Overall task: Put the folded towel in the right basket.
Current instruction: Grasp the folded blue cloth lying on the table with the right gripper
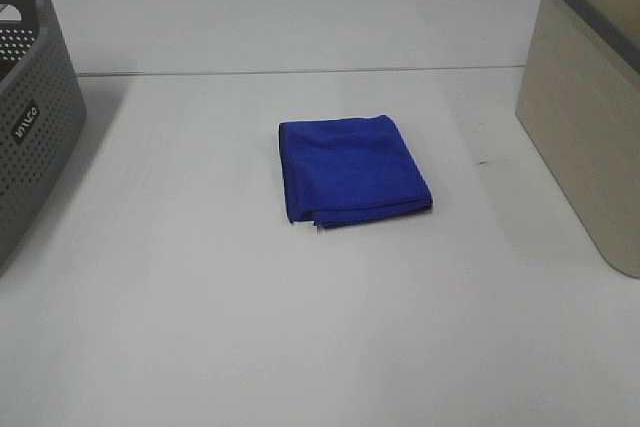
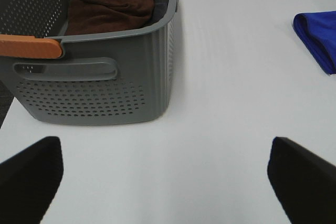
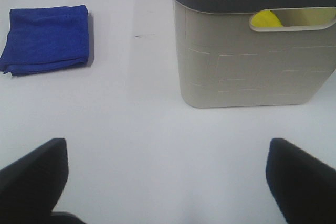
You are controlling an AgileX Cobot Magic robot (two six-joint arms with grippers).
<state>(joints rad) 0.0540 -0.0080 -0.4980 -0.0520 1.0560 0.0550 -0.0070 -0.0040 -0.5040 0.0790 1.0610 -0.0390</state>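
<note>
A folded blue towel [image 1: 352,168] lies flat on the white table near the middle. It also shows in the right wrist view [image 3: 46,39] and, only its edge, in the left wrist view [image 2: 319,37]. The right basket [image 1: 590,112] is beige with a grey rim and stands at the right edge; in the right wrist view [image 3: 252,56] it holds yellow and blue cloths. My left gripper [image 2: 165,182] is open and empty, close to the grey basket. My right gripper [image 3: 165,182] is open and empty, short of the beige basket. Neither arm shows in the exterior high view.
A grey perforated basket [image 1: 30,117] stands at the left edge; in the left wrist view [image 2: 100,56] it holds a brown cloth [image 2: 113,3] and has an orange handle [image 2: 29,46]. A seam [image 1: 300,71] crosses the table behind the towel.
</note>
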